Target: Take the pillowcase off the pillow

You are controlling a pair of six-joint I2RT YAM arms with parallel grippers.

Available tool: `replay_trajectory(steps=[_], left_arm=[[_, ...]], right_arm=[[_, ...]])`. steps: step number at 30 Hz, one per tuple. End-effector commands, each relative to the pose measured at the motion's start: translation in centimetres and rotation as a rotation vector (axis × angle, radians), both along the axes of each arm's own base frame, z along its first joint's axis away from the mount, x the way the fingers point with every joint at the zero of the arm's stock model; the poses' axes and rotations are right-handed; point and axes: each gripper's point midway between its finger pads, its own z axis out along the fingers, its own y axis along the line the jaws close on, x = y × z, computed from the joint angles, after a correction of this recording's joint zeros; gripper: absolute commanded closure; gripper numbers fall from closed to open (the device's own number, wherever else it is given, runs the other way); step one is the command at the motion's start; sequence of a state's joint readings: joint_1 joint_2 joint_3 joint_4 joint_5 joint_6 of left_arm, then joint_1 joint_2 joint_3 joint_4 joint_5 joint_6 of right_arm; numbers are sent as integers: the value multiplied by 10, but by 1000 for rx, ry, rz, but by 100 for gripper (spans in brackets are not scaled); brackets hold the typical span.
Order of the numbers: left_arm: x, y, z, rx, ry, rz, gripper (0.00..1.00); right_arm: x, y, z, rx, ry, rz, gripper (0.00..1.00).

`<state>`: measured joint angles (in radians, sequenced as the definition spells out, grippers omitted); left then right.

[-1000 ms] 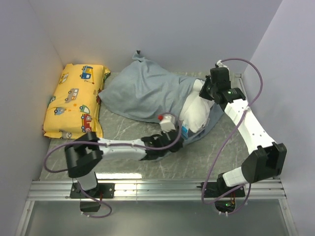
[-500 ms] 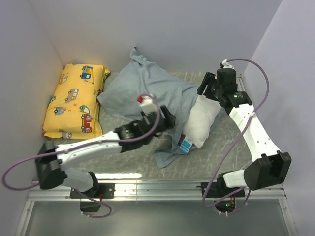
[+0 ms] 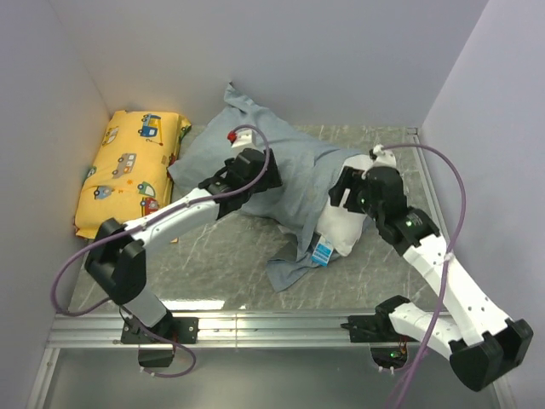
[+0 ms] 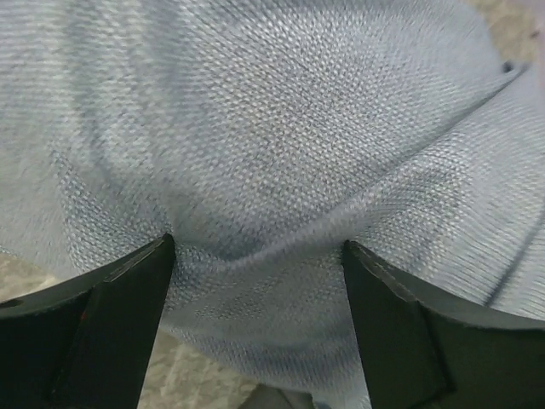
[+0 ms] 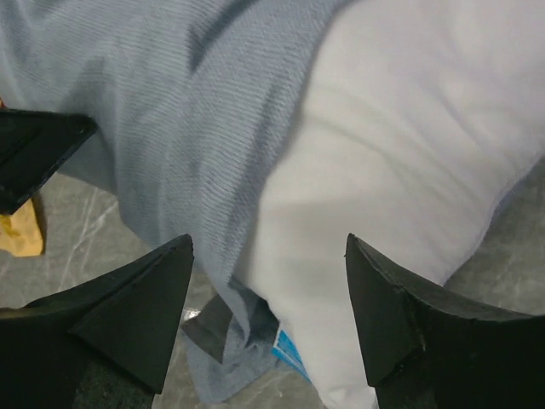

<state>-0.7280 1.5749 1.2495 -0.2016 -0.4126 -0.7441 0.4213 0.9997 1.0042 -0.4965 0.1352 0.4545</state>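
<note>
The grey-blue pillowcase (image 3: 302, 166) lies rumpled across the middle of the table, a loose flap trailing toward the front. From its right side sticks out the white pillow (image 3: 345, 226), with a blue tag at its near corner. My left gripper (image 3: 271, 170) hovers over the pillowcase's back half. In the left wrist view this gripper (image 4: 255, 247) is open, and pillowcase cloth (image 4: 272, 128) fills the frame and bulges between the fingers. My right gripper (image 3: 339, 194) stands open above the pillow's bare end. The right wrist view shows that gripper (image 5: 268, 247) over the edge where pillowcase (image 5: 170, 102) meets pillow (image 5: 409, 128).
A yellow pillow printed with cartoon vehicles (image 3: 128, 175) lies against the left wall. Pale walls close in the left, back and right sides. A metal rail (image 3: 272, 328) carrying both arm bases runs along the near edge. Marbled grey tabletop (image 3: 213, 256) shows in front of the pillowcase.
Both grippers have gone from shut to open. The left arm swung from the pillowcase's open end to its back half. The right gripper let go of the pillow and drew nearer.
</note>
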Motion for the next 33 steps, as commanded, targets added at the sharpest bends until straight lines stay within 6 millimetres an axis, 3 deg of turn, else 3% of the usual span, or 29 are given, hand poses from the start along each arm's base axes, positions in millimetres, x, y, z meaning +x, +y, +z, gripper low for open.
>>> replay_trajectory(steps=[1,2,6,7,9,10,12,13,14,16,20,21,22,23,24,26,27,29,30,32,33], left_arm=[[11,-13,25,17,-35,-51,15],[16,-12,16,40,-19,-37,21],[25,-7,10,56,-3,-9,42],[27,-6,12,55,-4,-4,56],[31,-4,10,63,0,0,72],[32,-3,12,65,0,1,88],[41,6,10,83,9,20,99],[45,8,14,81,5,26,100],[49,14,15,87,7,35,100],[63,34,21,80,3,76,99],[87,89,42,60,-24,191,99],[96,116,48,57,-25,247,99],[100,131,50,56,-24,278,100],[104,146,51,50,-22,315,100],[109,176,51,50,-12,378,99],[111,203,51,24,-6,439,100],[111,229,43,22,12,490,99],[108,249,37,-2,26,534,99],[103,248,21,-9,59,528,100],[102,228,18,-51,40,451,99],[93,209,2,-37,75,421,100]], right_arm=[[-2,-16,-15,-4,-26,-97,20],[-3,-15,-21,-7,-12,-93,19],[-1,-5,-51,10,21,-71,14],[1,-2,-56,15,28,-61,13],[9,2,-72,2,55,-62,11],[13,0,-77,-11,65,-79,11],[22,-1,-85,-35,100,-90,24],[26,-7,-86,-36,109,-110,61],[30,-11,-79,-33,98,-125,78],[31,-30,-71,-42,92,-178,100],[25,-73,-33,-67,39,-293,100],[24,-84,-26,-76,24,-329,100],[20,-91,-16,-74,3,-349,100],[17,-105,-9,-80,0,-392,100],[14,-114,-4,-91,-6,-425,100],[8,-137,9,-101,-26,-493,100],[6,-145,11,-101,-30,-512,100],[3,-158,16,-84,-42,-555,100],[4,-158,16,-76,-45,-552,100],[8,-150,13,-48,-37,-518,100],[10,-143,12,-35,-33,-487,100]])
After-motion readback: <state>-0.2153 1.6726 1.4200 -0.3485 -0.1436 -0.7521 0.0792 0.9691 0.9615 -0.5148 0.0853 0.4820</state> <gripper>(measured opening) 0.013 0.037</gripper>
